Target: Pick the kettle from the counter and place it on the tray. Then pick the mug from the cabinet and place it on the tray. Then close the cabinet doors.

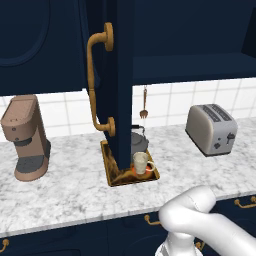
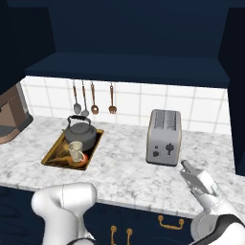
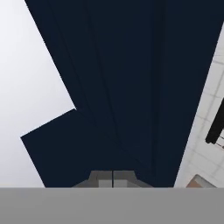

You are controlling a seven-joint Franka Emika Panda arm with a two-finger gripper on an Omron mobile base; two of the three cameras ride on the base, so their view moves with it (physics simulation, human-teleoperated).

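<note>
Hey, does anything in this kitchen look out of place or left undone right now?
One thing: both cabinet doors stand swung out over the counter, one edge-on in front of the tray. The kettle and mug sit upright on the tray; nothing looks spilled or damaged.

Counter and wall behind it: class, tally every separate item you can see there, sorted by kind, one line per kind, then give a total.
Appliances: 2, the coffee machine and the toaster.
Trays: 1, the tray.
Kettles: 1, the kettle, on the tray.
Mugs: 1, the mug, on the tray.
Hanging utensils: 4, the utensils on the tiled wall.
Total: 9
</note>
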